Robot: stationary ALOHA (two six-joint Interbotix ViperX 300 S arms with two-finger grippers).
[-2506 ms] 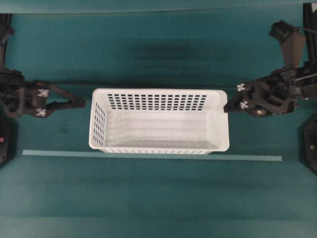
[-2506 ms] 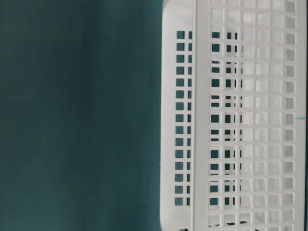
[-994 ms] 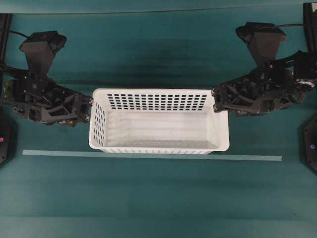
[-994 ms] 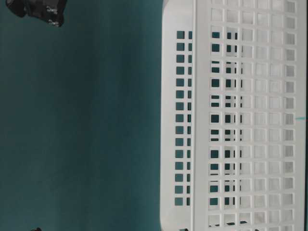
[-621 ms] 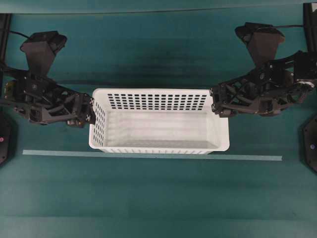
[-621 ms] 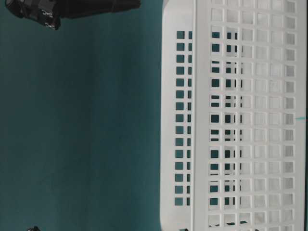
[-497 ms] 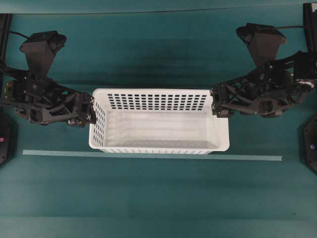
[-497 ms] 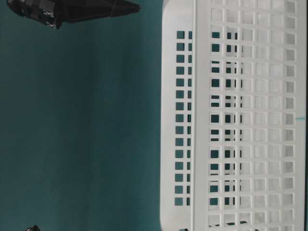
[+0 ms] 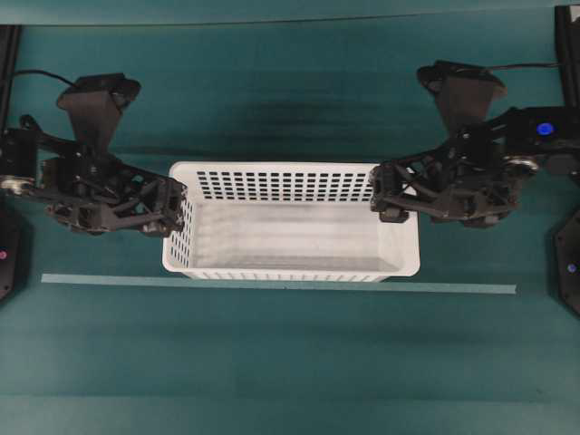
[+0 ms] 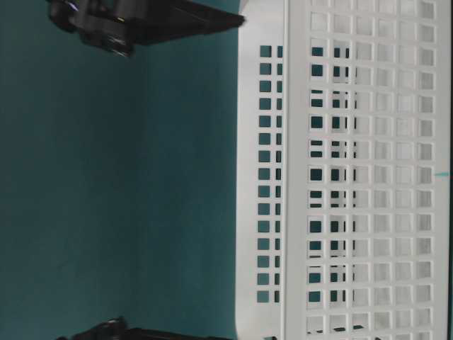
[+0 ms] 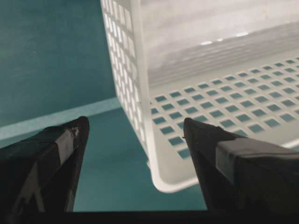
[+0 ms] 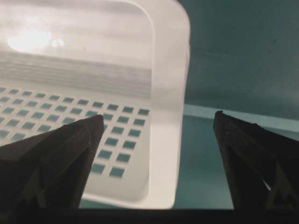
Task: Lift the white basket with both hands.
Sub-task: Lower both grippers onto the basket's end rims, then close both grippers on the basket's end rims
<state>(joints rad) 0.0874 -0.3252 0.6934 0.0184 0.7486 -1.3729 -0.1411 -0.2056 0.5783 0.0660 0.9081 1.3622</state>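
Observation:
The white basket [image 9: 290, 168] stands on the teal table, its long side across the overhead view. My left gripper [image 9: 178, 207] is open at the basket's left end. In the left wrist view the left gripper [image 11: 135, 121] straddles the basket's rim [image 11: 140, 93], one finger inside and one outside, not touching. My right gripper [image 9: 384, 195] is open at the right end. In the right wrist view the right gripper [image 12: 158, 115] stands astride the basket's end rim [image 12: 180, 56] in the same way. At table level the basket [image 10: 354, 177] fills the right side.
A pale tape strip [image 9: 272, 285] runs across the table just in front of the basket. Black arm mounts [image 9: 567, 263] sit at the table's left and right edges. At table level a black finger [image 10: 184, 21] reaches the rim at the top edge.
Both arms have moved inward, so their fingers now straddle the basket's end walls. The basket has not moved.

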